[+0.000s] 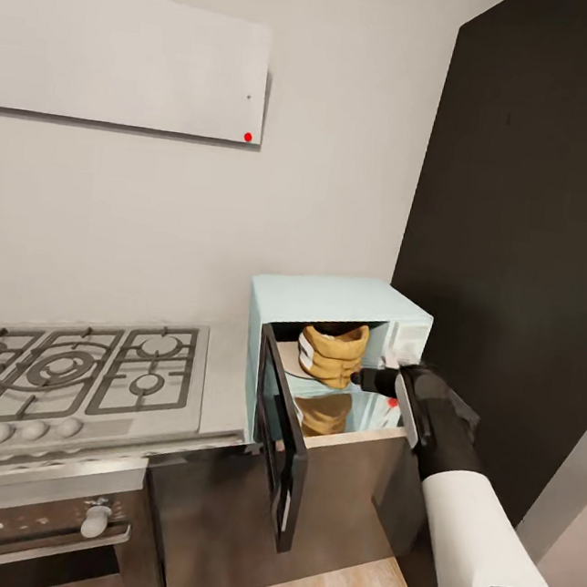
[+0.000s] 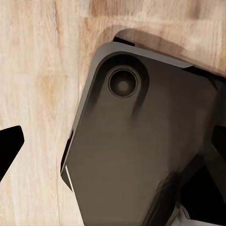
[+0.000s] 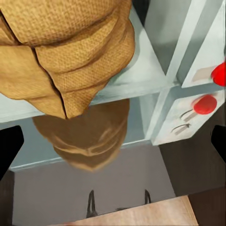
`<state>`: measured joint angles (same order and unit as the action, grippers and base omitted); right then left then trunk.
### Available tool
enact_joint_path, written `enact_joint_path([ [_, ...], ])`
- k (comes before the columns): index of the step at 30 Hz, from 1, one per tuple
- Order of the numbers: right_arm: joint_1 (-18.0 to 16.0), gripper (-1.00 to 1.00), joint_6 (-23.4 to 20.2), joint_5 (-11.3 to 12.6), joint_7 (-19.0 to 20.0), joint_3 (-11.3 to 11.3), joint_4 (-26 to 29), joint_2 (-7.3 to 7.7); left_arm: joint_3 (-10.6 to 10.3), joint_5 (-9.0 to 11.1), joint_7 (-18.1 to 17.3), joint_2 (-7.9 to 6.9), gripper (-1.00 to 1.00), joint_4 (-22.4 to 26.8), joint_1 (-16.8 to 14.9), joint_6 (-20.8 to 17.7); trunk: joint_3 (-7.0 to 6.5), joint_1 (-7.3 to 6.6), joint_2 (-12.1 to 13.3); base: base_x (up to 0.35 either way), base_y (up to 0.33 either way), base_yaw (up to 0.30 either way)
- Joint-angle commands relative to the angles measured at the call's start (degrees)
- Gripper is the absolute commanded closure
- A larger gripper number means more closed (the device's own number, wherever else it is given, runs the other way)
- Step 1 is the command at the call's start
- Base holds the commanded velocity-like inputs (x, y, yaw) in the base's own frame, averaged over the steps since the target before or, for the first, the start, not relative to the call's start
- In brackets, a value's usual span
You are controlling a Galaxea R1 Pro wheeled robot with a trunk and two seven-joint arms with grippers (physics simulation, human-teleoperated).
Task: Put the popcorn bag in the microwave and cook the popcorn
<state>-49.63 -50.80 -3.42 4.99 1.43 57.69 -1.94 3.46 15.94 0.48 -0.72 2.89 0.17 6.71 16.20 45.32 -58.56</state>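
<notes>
While the tan-brown paper popcorn bag point(image 1: 331, 353) sits upright inside the small pale-blue microwave point(image 1: 329, 300), at the right end of the grey glossy tabletop point(image 1: 220, 385) against the dark wall, the dark glass door point(image 1: 280, 439) hangs wide open toward the robot. Right hand point(image 1: 376, 380) is just outside the cavity mouth, right of the bag and below the white control panel point(image 1: 409, 337); fingers apart, nothing between them, bag not gripped. My read: bag is placed, next is the knobs, then door shut. Key relation: door swings on the left side, so its free edge lies left of and nearer than the right hand; the right arm is the nearer one. Right wrist view shows the bag point(image 3: 66, 52) close up on the cavity floor, its reflection below, red knobs point(image 3: 205, 104) beside. Left hand: can't tell its state; left wrist view shows wood floor point(image 2: 33, 70) and a dark panel. Bag contents hidden, popcorn state unknown. Steel gas hob point(image 1: 73, 372) sits at the tabletop's left.
</notes>
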Motion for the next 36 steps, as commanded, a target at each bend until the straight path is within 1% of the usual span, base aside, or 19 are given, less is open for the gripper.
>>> enact_joint_path([
  [1, 0.37, -1.0, 1.17, -0.38, 0.5, 0.15, 0.06, -0.03, 0.32, -0.04, 0.05, 0.01, -1.0, 0.09, 0.01, 0.05, 0.06, 0.01, -0.04, 0.0, 0.0, 0.0],
  [6, 4.2, -1.0, 11.22, -0.2, 0.54, 0.14, -0.06, 0.0, 0.32, -0.04, 0.05, 0.01, -1.0, 0.08, 0.0, 0.05, 0.06, 0.01, -0.04, 0.0, 0.0, 0.0],
  [9, 4.89, -1.0, 15.9, -0.17, 0.61, 0.15, -0.11, 0.0, 0.32, -0.04, 0.08, 0.01, -1.0, 0.1, 0.01, 0.06, 0.06, 0.01, -0.04, 0.0, 0.0, 0.0],
  [11, 5.0, -1.0, 17.67, -0.27, 0.74, 0.15, 0.01, 0.02, 0.36, -0.04, 0.1, 0.01, -1.0, 0.08, 0.01, 0.06, 0.06, 0.01, -0.04, 0.0, 0.0, 0.0],
  [13, 5.05, -1.0, 20.55, -0.26, 1.71, 0.15, 0.09, 0.0, 0.34, -0.04, 0.13, 0.01, -1.0, 0.09, 0.0, 0.05, 0.06, 0.01, -0.04, 0.0, 0.0, 0.0],
  [17, 5.21, -1.0, 26.68, -0.12, 6.66, 0.08, -0.25, -0.53, 0.37, -0.04, 0.14, 0.01, -1.0, 0.09, 0.0, 0.05, 0.06, 0.01, -0.04, 0.0, 0.0, 0.0],
  [18, 5.47, -1.0, 28.35, -0.06, 7.33, 0.07, -0.54, -0.66, 0.34, -0.04, 0.14, 0.01, -1.0, 0.1, 0.0, 0.05, 0.06, 0.01, -0.04, 0.0, 0.0, 0.0],
  [20, 6.06, -1.0, 29.9, -0.12, 7.89, -0.22, -0.76, -0.7, 0.33, -0.04, 0.12, 0.01, -1.0, 0.1, 0.01, 0.05, 0.06, 0.01, -0.04, 0.0, 0.0, 0.0],
  [22, 6.63, -1.0, 30.99, -0.04, 9.01, -1.01, -0.97, -0.72, 0.32, -0.04, 0.1, 0.01, -1.0, 0.1, 0.04, 0.07, 0.06, 0.01, -0.04, 0.0, 0.0, 0.0],
  [28, 6.82, -1.0, 31.36, -0.01, 11.92, -1.33, -1.29, -0.46, 0.32, -0.04, 0.07, 0.01, -1.0, 0.1, 0.01, 0.08, 0.06, 0.01, -0.04, 0.0, 0.0, 0.0],
  [36, 6.83, -1.0, 31.24, -0.09, 12.41, -1.35, -1.35, -0.14, 0.32, -0.04, 0.05, 0.01, -1.0, 0.1, 0.0, 0.09, 0.06, 0.01, -0.04, 0.0, 0.0, 0.0],
])
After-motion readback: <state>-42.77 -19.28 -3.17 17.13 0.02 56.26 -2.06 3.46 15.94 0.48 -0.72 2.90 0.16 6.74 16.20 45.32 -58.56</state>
